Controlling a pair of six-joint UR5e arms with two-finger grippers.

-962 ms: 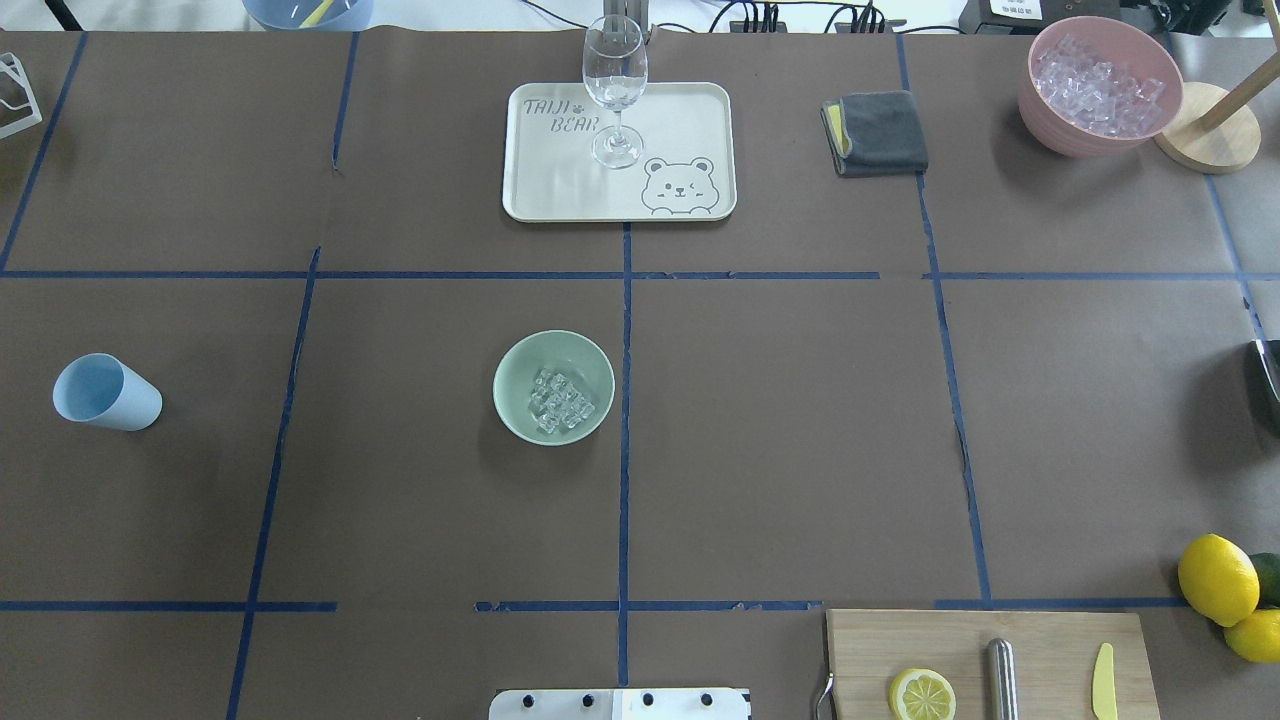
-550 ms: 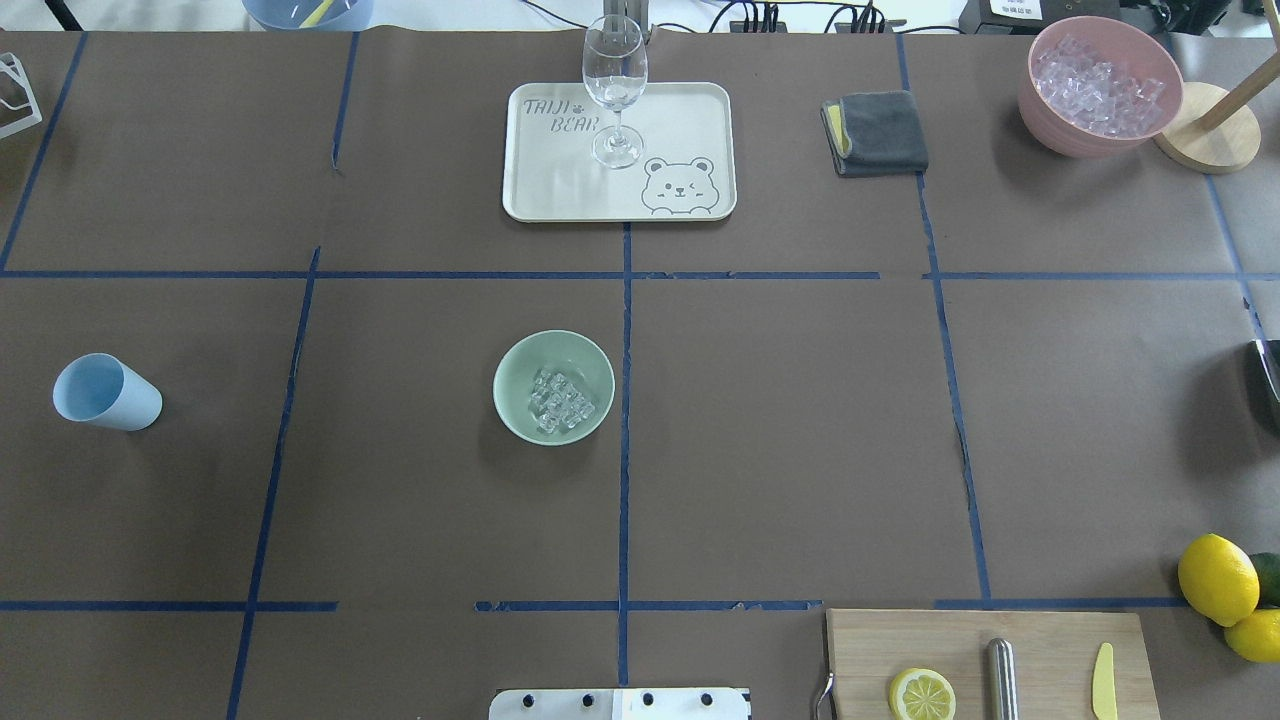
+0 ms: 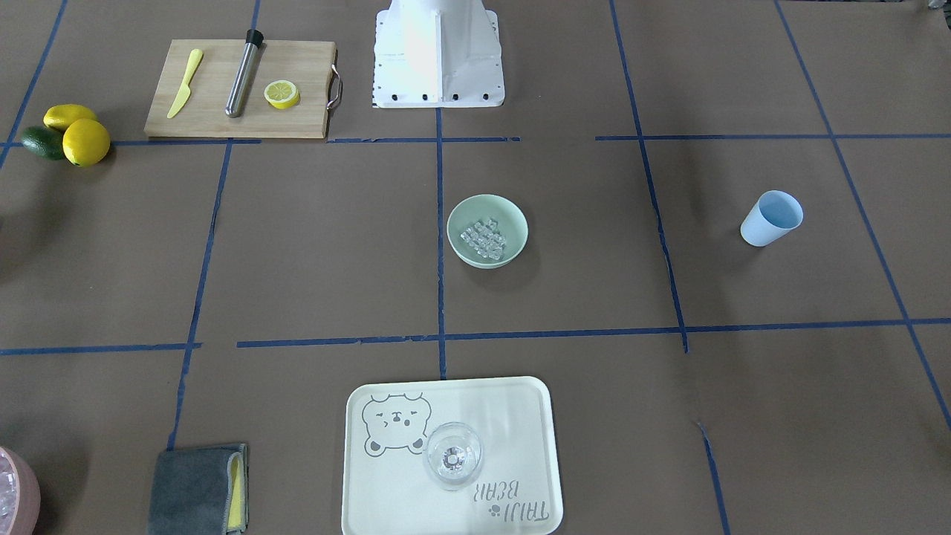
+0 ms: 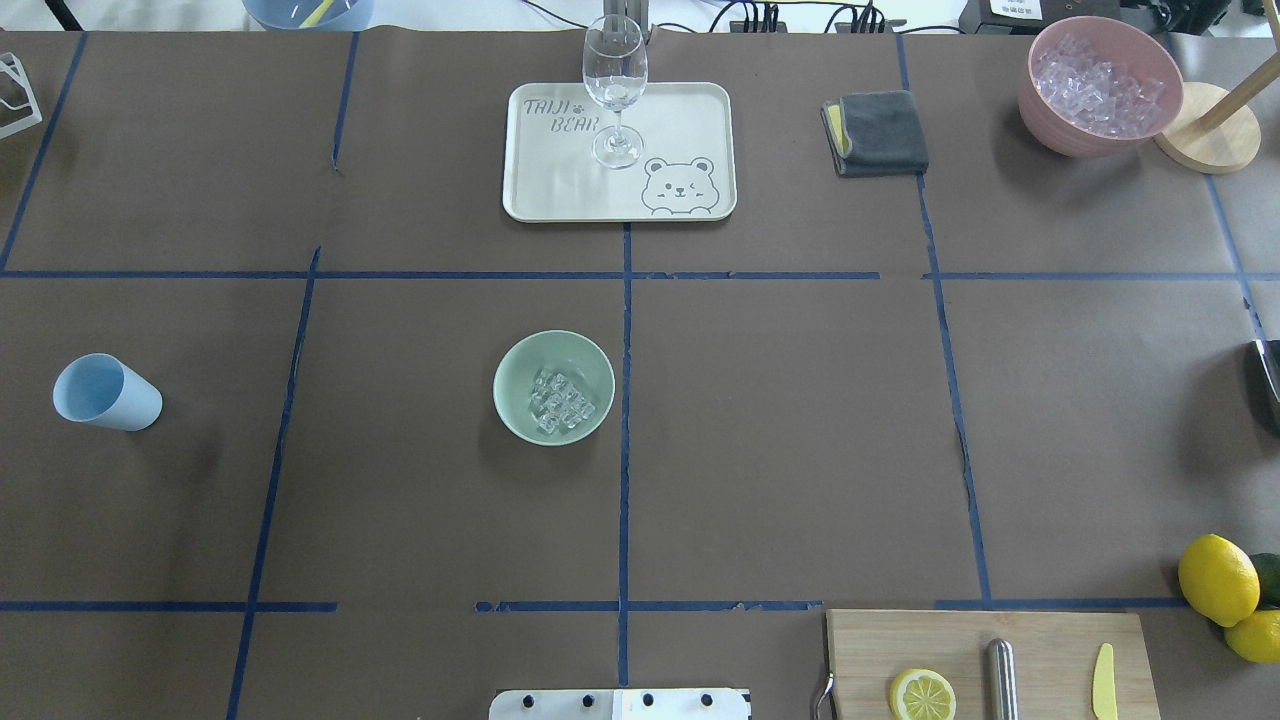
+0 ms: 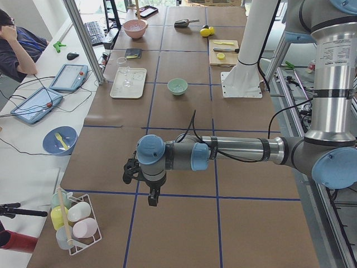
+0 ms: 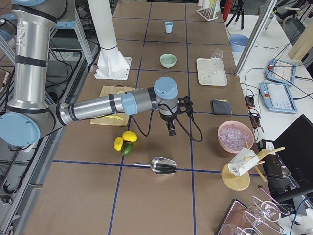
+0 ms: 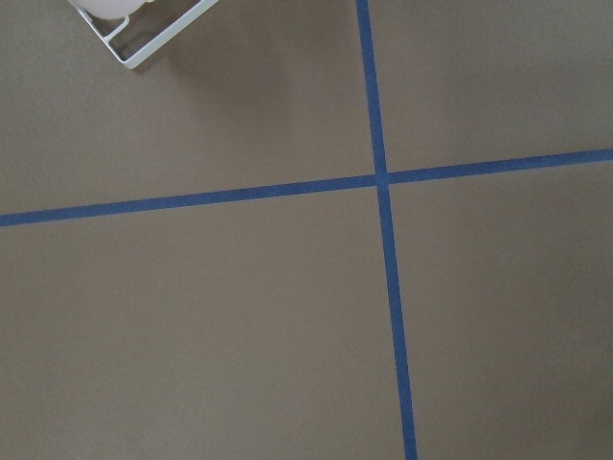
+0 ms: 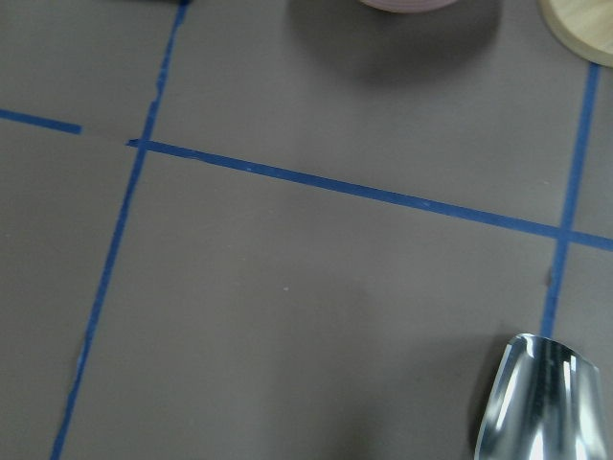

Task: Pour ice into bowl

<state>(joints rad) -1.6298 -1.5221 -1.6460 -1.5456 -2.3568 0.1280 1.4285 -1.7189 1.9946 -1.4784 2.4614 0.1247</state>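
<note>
The pale mint-green bowl stands near the table's middle, with a cluster of clear ice lying in it. Both also show in the front-facing view, the bowl and the ice. The light blue cup stands far out on the left side and looks empty. My left gripper hangs over bare table beyond the cup, far from the bowl. My right gripper hangs over the table's right end. Neither holds anything that I can see; I cannot tell whether they are open or shut.
A cream tray with a wine glass stands behind the bowl. A grey cloth and a pink bowl of ice are at the back right. A cutting board, lemons and a metal scoop lie on the right.
</note>
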